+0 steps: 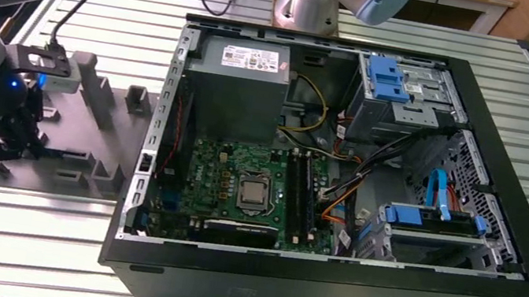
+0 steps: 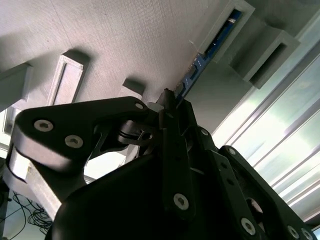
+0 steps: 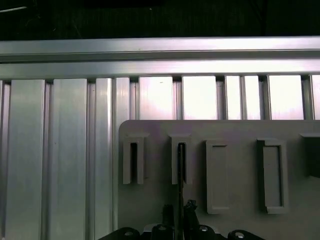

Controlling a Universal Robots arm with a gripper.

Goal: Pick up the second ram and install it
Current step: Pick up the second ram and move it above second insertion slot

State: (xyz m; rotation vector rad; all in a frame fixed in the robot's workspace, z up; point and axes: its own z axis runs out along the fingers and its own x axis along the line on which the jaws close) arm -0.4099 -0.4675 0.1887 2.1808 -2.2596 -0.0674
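The memory stick (image 2: 200,62) stands on edge in a slotted block of the grey tray (image 1: 87,128), which lies on the table (image 1: 17,237) at the exterior view's left, close beside the open computer case (image 1: 328,286). The pincer (image 2: 169,102) is drawn in narrow around the stick's near end and seems to pinch its flat faces. I judge the stick light and stiff but fragile. It is best gripped on the faces near an end, clear of the contact edge, and lifted straight out. In the first wrist view the neighbouring slot (image 3: 133,162) looks vacant. The case holds a motherboard (image 1: 230,167) with long black sockets (image 1: 302,194).
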